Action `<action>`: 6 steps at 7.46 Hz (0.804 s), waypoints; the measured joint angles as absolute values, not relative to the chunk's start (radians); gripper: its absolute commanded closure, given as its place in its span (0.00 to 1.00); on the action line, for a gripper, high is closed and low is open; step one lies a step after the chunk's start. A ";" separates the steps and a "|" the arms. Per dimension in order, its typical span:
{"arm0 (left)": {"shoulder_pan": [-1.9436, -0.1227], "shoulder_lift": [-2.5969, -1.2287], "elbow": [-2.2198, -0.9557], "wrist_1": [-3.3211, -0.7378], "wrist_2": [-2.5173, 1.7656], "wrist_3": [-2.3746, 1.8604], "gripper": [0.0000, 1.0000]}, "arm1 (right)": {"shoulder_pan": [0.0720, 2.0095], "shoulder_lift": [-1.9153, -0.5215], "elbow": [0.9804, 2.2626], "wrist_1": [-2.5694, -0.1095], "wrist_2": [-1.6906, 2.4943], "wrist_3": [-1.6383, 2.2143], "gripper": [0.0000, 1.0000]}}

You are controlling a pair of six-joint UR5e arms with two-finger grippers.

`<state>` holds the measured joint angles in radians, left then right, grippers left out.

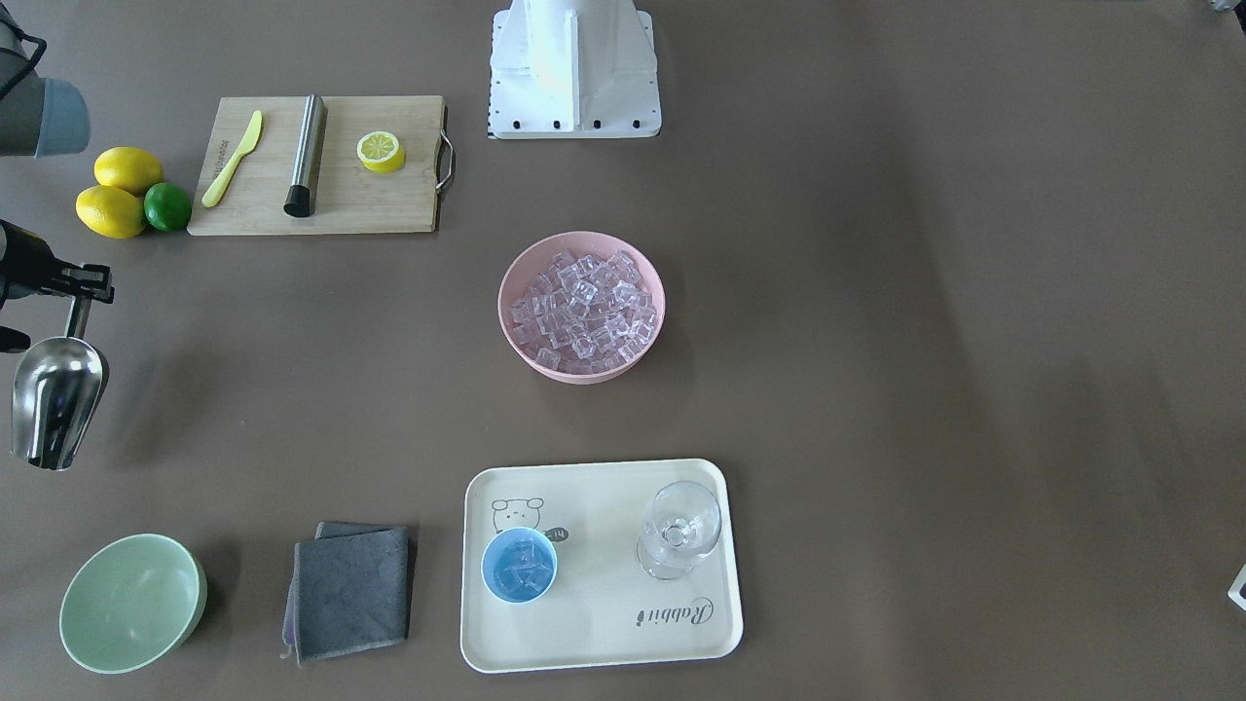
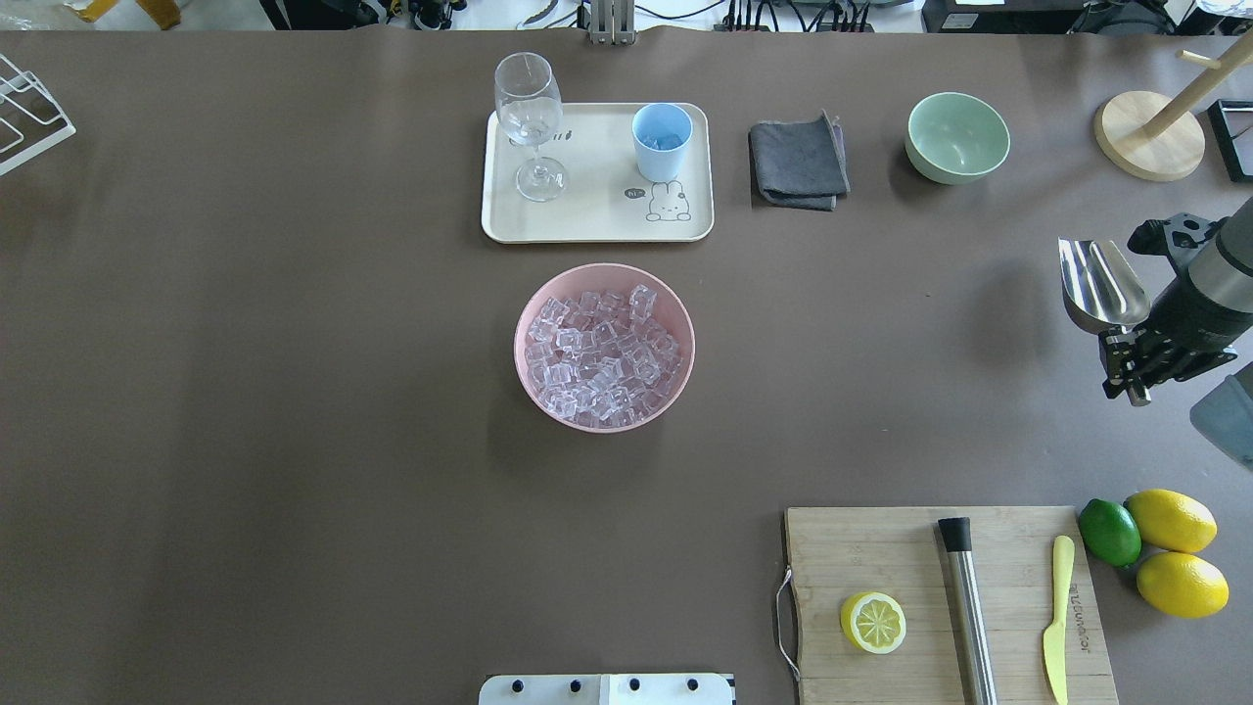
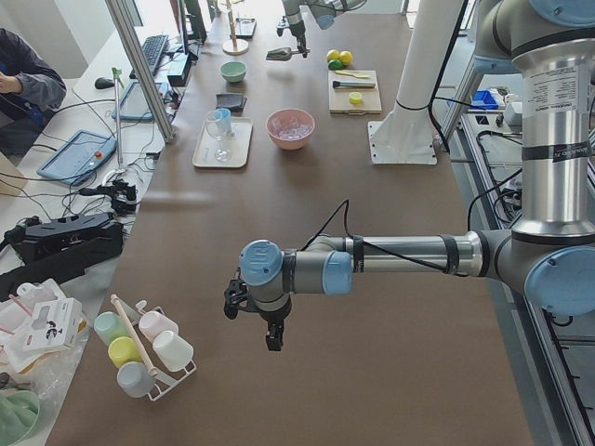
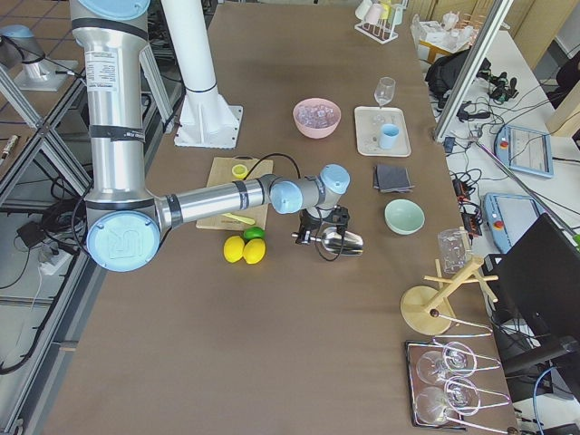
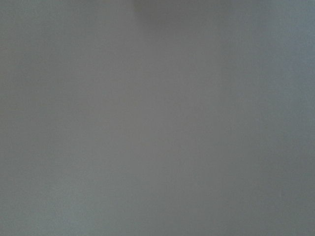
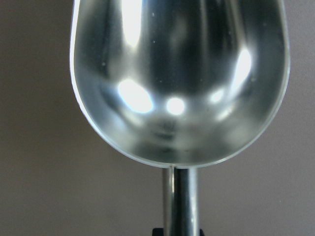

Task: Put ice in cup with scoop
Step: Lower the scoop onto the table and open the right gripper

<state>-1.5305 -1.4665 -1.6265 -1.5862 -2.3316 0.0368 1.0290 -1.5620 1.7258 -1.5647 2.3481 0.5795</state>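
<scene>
Right tool (image 1: 83,290) pinches the empty scoop (image 1: 56,404), left edge; a slack pinch could drop it. Left tool (image 3: 270,334): empty; can't tell if it's open or closed.

overhead and front-facing views look steeply down from opposite sides, sharing the pink bowl (image 2: 520,364) and tray (image 2: 597,196). side views look along the table (image 3: 372,242) from either end. right wrist view sits close, scoop (image 6: 179,83) straight ahead of the jaws.
</scene>
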 measured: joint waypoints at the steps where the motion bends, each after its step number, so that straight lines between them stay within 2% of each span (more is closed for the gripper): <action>1: -1.531 -1.466 -1.626 -1.586 -2.332 0.037 0.02 | 1.022 -1.560 1.713 -1.561 2.350 0.579 1.00; 2: -1.530 -1.466 -1.626 -1.587 -2.332 0.037 0.02 | 1.013 -1.554 1.698 -1.559 2.351 0.579 1.00; 3: -1.530 -1.467 -1.625 -1.587 -2.332 0.037 0.02 | 1.005 -1.551 1.688 -1.559 2.353 0.580 0.55; 4: -1.530 -1.466 -1.625 -1.587 -2.332 0.037 0.02 | 0.998 -1.550 1.682 -1.559 2.354 0.581 0.20; 5: -1.530 -1.466 -1.626 -1.587 -2.332 0.037 0.02 | 0.995 -1.548 1.678 -1.559 2.354 0.581 0.00; 6: -1.530 -1.466 -1.626 -1.587 -2.332 0.037 0.02 | 0.993 -1.545 1.674 -1.559 2.355 0.581 0.00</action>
